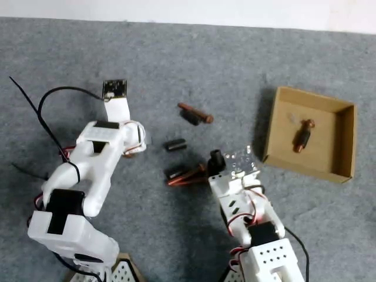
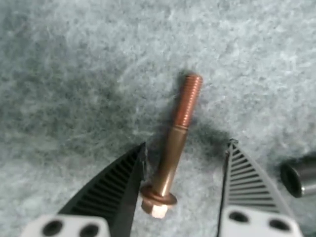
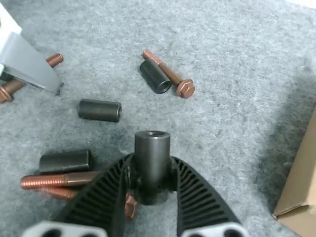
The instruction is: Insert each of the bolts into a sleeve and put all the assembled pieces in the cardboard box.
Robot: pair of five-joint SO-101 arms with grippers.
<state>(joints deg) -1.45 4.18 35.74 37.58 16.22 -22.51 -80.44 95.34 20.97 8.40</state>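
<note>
Right gripper (image 3: 152, 170) clamps an upright black cylindrical metal sleeve (image 3: 152, 153) near the shallow brown cardboard box (image 1: 317, 98); left gripper (image 2: 186, 145), farther from the box, stands wide astride a copper-coloured threaded bolt (image 2: 177, 133). Bolt pickup seems in hand; next, closing squarely on its shank.

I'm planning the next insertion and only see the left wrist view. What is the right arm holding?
Observer: The right gripper has its jaws shut on a black sleeve.
Operator: Anything in the box yet?
Observer: One assembled piece lies in the cardboard box.
Operator: Loose sleeves left?
Observer: Three loose sleeves lie on the grey mat.
</note>
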